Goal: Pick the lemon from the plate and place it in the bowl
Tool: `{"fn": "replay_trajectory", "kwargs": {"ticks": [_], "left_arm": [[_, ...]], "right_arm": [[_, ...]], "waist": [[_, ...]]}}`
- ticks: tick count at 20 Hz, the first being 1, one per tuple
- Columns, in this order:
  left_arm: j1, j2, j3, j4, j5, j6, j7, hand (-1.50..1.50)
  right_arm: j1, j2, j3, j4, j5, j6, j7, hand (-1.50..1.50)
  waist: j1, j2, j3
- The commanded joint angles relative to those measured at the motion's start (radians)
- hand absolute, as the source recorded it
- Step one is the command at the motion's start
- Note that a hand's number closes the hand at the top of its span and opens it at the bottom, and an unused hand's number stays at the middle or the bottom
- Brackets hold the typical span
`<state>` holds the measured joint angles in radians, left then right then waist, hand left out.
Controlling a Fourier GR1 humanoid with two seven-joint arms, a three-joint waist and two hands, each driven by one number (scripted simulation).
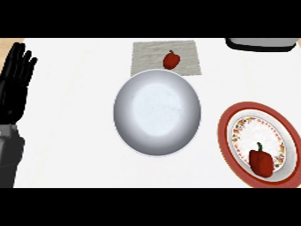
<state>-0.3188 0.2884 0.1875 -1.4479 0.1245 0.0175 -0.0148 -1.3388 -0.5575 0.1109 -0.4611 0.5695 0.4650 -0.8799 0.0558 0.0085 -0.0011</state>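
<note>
One hand (9, 95), the robot's left, rests open at the desk's (74, 57) left edge, fingers straight up, holding nothing. Well apart to the right of it, past the grey bowl (156, 112), a red pepper (261, 161) lies on the red-rimmed plate (224, 132). A smaller pepper (171, 60) sits on a cloth (149, 53) behind the bowl.

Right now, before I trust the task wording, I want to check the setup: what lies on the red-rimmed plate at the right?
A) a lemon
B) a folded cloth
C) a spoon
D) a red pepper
D: a red pepper with a green stem lies on the red-rimmed plate, near its lower edge; no lemon shows there.
</note>
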Motion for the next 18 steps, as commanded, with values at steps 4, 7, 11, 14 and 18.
{"fn": "replay_trajectory", "kwargs": {"ticks": [4, 7, 11, 14, 18], "left_arm": [[-0.005, 0.037, 0.039, 0.009, 0.017, -0.009, 0.022, 0.0], [0.059, -0.004, 0.014, -0.031, -0.007, 0.013, -0.022, 0.0], [0.048, 0.002, 0.032, 0.009, 0.002, 0.008, -0.026, 0.0], [0.039, 0.033, 0.057, 0.023, 0.022, -0.017, -0.015, 0.0], [0.099, 0.014, 0.044, -0.021, 0.002, -0.01, -0.047, 0.0]], "right_arm": [[-0.064, 0.092, 0.097, -0.026, -0.017, 0.257, -0.073, 1.5], [-0.033, 0.188, 0.138, -0.048, -0.027, 0.226, -0.001, 1.5], [0.015, 0.264, 0.184, -0.124, -0.042, 0.2, 0.077, 1.5], [0.066, 0.302, 0.224, -0.215, -0.047, 0.186, 0.132, 1.5], [0.225, 0.37, 0.284, -0.312, 0.018, -0.011, 0.228, 1.5]], "waist": [[-0.029, -0.005, 0.0], [-0.029, -0.011, 0.0], [-0.055, -0.014, 0.0], [-0.068, -0.017, 0.001], [-0.059, -0.013, 0.001]]}}
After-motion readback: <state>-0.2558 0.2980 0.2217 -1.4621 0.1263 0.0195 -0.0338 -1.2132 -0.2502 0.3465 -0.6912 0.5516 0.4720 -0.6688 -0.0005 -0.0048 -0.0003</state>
